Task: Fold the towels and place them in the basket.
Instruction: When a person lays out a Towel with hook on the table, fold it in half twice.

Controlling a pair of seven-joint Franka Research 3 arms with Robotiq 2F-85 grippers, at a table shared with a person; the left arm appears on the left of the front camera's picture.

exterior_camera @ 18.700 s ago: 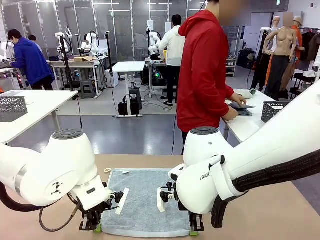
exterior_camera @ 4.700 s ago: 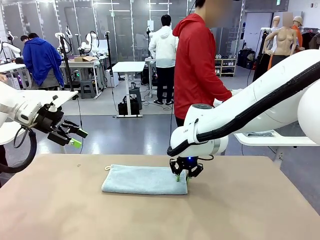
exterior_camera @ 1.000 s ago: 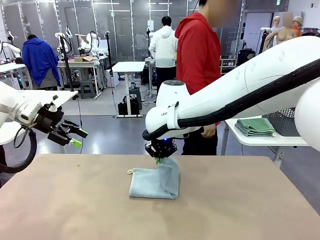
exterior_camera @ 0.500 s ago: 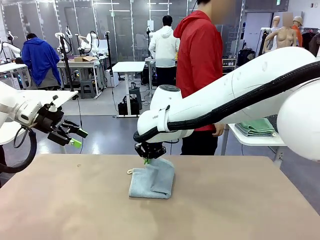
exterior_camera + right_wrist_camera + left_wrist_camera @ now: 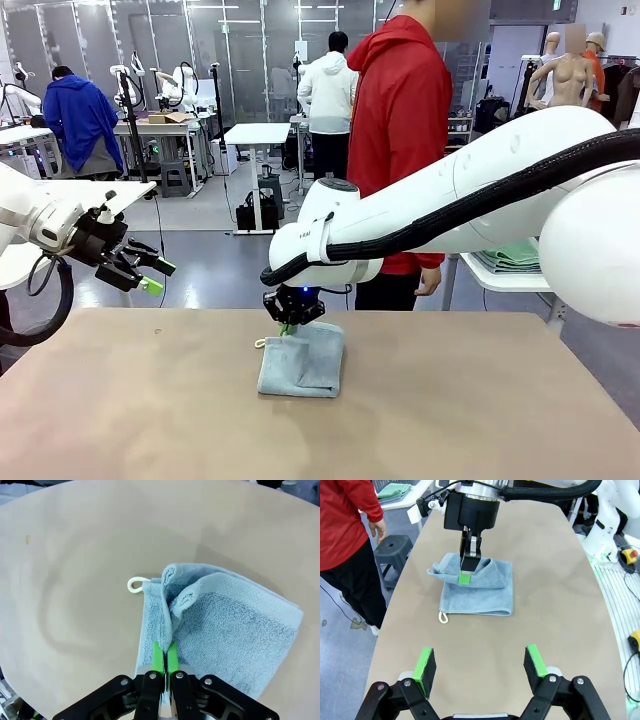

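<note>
The pale blue-grey towel (image 5: 302, 361) lies in the middle of the tan table (image 5: 480, 420), doubled over, with its white corner loop (image 5: 134, 584) at its left corner. My right gripper (image 5: 287, 325) is low over the towel's far left corner, shut on the folded-over edge of the towel (image 5: 230, 620); in the right wrist view the right gripper (image 5: 165, 659) has its green pads pressed together on the cloth. My left gripper (image 5: 157, 276) hangs open, high off the table's left side; in its own view the left gripper (image 5: 480, 661) holds nothing. The cream-white towel is out of view; the basket is partly in view.
A person in a red hoodie (image 5: 405, 150) stands at the far edge, just behind the towel. A white side table (image 5: 500, 275) at the right carries folded green cloths (image 5: 512, 254). Bare table surface lies all around the towel.
My right gripper has moved left with the towel's edge, laying the raised flap over the left half. The left arm has moved up and away from the towel.
</note>
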